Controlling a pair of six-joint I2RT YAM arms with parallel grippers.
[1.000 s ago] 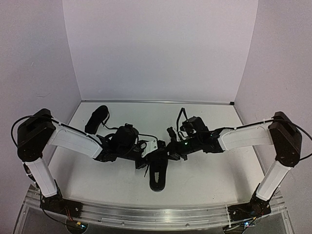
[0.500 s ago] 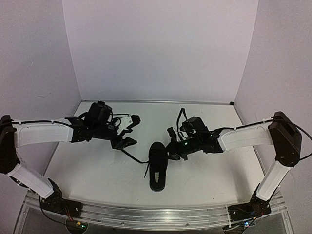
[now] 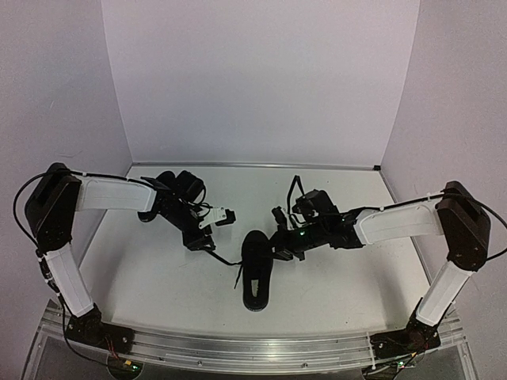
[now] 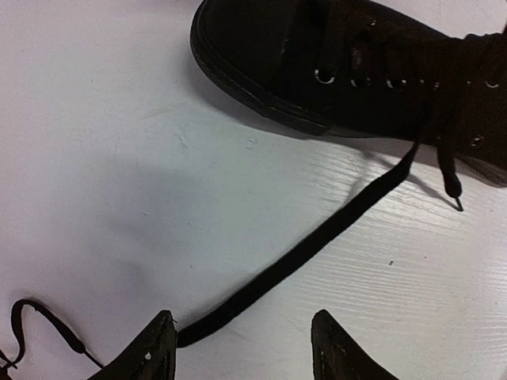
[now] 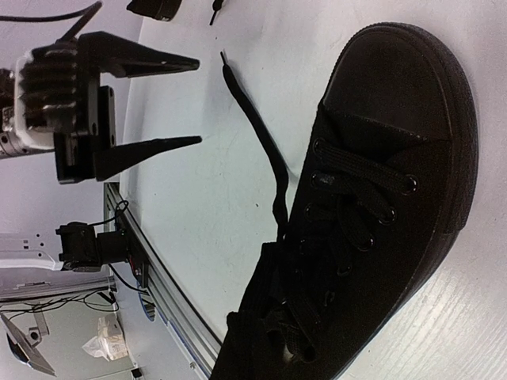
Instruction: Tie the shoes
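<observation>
One black shoe (image 3: 255, 273) lies mid-table, toe towards the back; it also shows in both wrist views (image 4: 356, 71) (image 5: 380, 198). Its lace (image 3: 226, 259) (image 4: 301, 253) (image 5: 257, 127) trails flat across the table to the left. My left gripper (image 3: 220, 231) (image 4: 244, 317) (image 5: 198, 101) is open, and the lace's end rests by its left fingertip (image 4: 162, 332). My right gripper (image 3: 276, 236) (image 5: 289, 265) is shut, tips against the shoe's side by the upper eyelets; whether it pinches anything I cannot tell. The second shoe (image 3: 165, 177) sits back left, mostly hidden by the left arm.
White walls close off the table at the back and sides. An aluminium rail (image 3: 253, 348) runs along the near edge. A short lace end (image 3: 236, 281) hangs off the shoe's left side. A thin black cord curl (image 4: 36, 317) lies beside my left gripper.
My left gripper, shut beside the shoe a second ago, opened and swung out to the back left, then came partway back. The lace now lies stretched to the left. The right arm stayed still.
</observation>
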